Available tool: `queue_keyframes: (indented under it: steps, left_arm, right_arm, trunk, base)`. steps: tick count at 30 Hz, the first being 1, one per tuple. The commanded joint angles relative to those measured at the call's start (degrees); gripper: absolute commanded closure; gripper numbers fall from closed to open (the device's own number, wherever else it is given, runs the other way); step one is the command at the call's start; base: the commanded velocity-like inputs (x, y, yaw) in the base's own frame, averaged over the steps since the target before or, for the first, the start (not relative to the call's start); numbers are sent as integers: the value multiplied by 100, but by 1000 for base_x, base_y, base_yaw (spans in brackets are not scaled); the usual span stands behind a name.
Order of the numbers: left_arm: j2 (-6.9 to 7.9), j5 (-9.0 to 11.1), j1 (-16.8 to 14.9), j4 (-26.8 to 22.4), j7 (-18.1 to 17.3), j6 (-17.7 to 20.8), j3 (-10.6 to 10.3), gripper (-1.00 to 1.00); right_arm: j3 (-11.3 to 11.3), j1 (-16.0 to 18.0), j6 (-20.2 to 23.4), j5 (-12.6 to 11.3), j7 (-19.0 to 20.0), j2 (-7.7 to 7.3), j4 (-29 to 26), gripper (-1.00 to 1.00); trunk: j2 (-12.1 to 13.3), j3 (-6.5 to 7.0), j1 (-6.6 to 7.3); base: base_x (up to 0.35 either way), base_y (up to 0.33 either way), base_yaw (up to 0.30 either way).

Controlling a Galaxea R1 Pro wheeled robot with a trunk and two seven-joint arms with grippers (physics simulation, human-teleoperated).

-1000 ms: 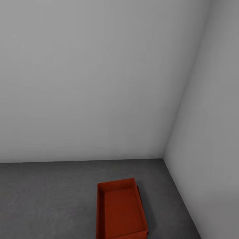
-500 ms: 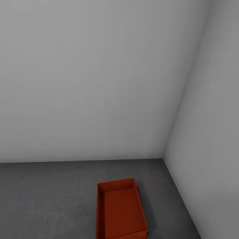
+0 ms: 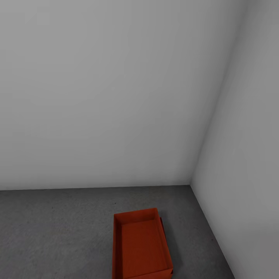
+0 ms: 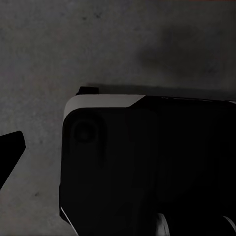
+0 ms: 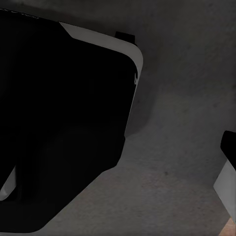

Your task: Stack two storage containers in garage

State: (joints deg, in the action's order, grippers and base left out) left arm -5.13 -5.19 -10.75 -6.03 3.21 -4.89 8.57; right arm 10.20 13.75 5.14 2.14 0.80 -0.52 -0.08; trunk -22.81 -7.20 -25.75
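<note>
On my left wrist feed: base housing, black, boxy, rounded corners, pale grey-white trim along its upper edge, one round recess on its face. A black pointed finger at the frame's edge. On my right wrist feed: same black base housing, pale trim, small black tab.

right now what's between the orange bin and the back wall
Nothing but bare grey concrete floor. In the head view a clear strip of it runs from the far edge of the orange bin to the back wall.
</note>
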Motion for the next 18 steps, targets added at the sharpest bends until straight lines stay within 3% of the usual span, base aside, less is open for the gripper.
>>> queue_keyframes:
  steps: [1, 18]
  left_arm:
    - [-4, -54, -2, 6, 15, -21, 42, -100]
    - [-6, -43, 28, 0, -11, -21, 44, -100]
  right_arm:
    - [26, 5, 22, 23, 8, -1, -1, -100]
    - [33, 5, 22, 18, 8, 42, 72, -100]
  trunk:
    - [-11, -11, -3]
    - [-11, -11, -3]
  base:
    - [0, 0, 0]
    - [0, 0, 0]
